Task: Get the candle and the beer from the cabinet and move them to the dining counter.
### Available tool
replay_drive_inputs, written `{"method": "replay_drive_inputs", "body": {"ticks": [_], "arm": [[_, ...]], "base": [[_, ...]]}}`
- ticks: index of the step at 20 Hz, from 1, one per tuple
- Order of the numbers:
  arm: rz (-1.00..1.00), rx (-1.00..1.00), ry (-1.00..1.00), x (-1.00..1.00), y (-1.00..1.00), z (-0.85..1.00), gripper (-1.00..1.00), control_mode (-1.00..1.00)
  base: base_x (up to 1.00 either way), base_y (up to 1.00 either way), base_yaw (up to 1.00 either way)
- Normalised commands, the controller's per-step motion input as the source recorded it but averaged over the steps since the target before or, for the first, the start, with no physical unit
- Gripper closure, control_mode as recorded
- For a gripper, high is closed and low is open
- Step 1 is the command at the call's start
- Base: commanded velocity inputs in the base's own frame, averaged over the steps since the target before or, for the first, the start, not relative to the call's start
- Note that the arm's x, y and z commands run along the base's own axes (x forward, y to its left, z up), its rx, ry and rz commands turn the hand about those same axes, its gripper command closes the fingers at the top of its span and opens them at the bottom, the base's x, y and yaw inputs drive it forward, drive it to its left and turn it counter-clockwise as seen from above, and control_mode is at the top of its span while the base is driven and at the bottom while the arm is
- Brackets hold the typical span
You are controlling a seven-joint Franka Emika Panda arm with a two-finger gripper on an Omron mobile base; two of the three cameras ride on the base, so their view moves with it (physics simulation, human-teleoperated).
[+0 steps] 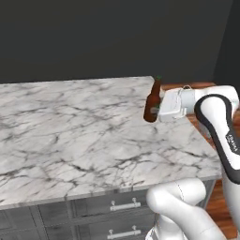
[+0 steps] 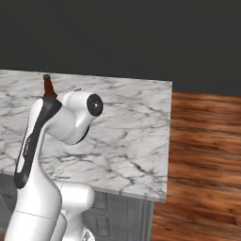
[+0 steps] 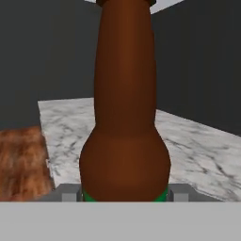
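The beer (image 1: 153, 100) is a brown bottle with a green cap, leaning slightly near the right end of the dining counter (image 1: 70, 122). My gripper (image 1: 156, 110) reaches in from the right and is shut on the beer's lower body. From the hand view the beer (image 3: 124, 117) looms close, with a finger (image 3: 67, 193) on each side of its green label. Its neck and cap (image 2: 47, 86) rise behind my arm in the right base view. Whether its base touches the marble I cannot tell. The candle and the cabinet are out of view.
Grey drawers (image 1: 124, 205) with silver bar handles sit under the counter's front edge. The slab's right edge (image 2: 168, 141) drops to a wooden floor (image 2: 202, 155). A dark wall runs behind the counter. Bare marble stretches to the left of the bottle.
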Motion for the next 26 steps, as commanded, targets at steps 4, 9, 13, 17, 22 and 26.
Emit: {"method": "replay_drive_inputs", "body": {"ticks": [4,9,13,17,22,26], "arm": [[0.21,-0.02,0.0,0.21,0.26,-0.35,1.0,-1.0],[0.05,-0.05,0.02,-0.03,0.22,-0.51,1.0,-1.0],[0.0,-0.03,0.05,-0.06,0.05,-0.62,1.0,-1.0],[0.0,0.0,0.08,0.07,0.0,-0.54,1.0,-1.0],[0.0,0.0,0.1,0.3,0.01,-0.31,1.0,-1.0],[0.06,-0.02,0.14,0.27,0.06,-0.3,1.0,-1.0]], "base": [[0.0,0.0,0.0],[0.0,0.0,0.0],[0.0,0.0,0.0],[0.0,0.0,0.0],[0.0,0.0,0.0],[0.0,0.0,0.0]]}}
